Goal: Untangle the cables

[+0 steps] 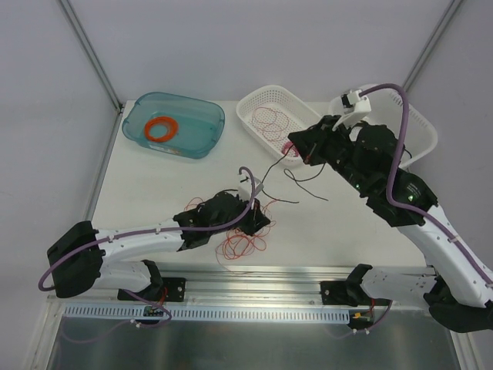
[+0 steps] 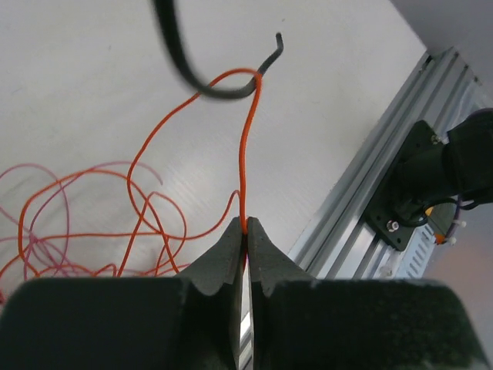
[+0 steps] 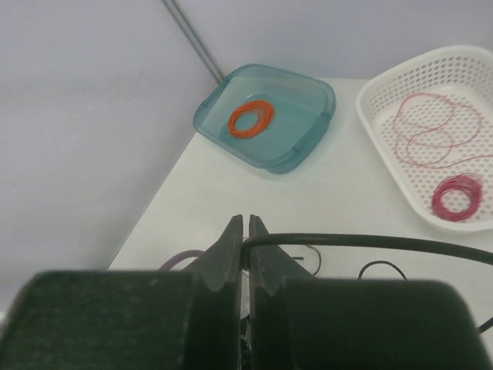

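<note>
The bench (image 1: 154, 193) carries a blue tub (image 1: 196, 142) at the back left with a thick orange ring (image 1: 161, 128) in it. Beside it stands a white basket (image 1: 245, 116), where a thin pink-red wire (image 1: 269, 117) lies loose beside a wound red coil, so one strand looks already sorted out.

Most of the work seems left. The cables (image 1: 243, 245) lie as a knot of red and orange loops on the bench near the front middle, with black strands trailing toward the basket.

The right hand (image 3: 246, 231) hangs near the basket's front corner, its fingers together on a black cable (image 3: 347, 240). The left hand (image 2: 245, 231) sits over the knot, pinched on an orange cable (image 2: 245, 154) that crosses under a black end. I judge the two are mid-way through parting black from orange.
</note>
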Motion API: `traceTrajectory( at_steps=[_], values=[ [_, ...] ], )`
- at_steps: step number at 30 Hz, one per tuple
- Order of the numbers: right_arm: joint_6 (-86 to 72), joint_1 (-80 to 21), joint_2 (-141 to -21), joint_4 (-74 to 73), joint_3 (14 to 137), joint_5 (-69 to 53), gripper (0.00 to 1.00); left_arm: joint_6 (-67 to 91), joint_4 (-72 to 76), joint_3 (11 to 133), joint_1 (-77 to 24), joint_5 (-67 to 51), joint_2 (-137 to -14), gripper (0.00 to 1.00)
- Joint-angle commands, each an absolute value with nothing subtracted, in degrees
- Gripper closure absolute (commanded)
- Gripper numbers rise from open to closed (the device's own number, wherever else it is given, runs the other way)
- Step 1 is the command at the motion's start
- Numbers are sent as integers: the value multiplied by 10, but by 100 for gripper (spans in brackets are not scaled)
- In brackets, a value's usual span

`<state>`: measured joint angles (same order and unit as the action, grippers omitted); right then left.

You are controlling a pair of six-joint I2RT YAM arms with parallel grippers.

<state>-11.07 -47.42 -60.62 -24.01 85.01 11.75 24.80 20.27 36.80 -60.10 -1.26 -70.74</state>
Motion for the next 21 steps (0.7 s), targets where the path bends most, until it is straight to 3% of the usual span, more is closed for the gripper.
traceTrajectory(
  at_steps=[1,15,21],
  values=[
    [-73,-464,-590,-219,904,190,99,276,145,352,-608,13,-704,100],
    [42,-356,-601,-230,1010,248,99,399,4,345,-548,69,-714,100],
    [80,-249,-635,-222,1039,219,99,420,-27,354,-458,1,-683,81]
  ],
)
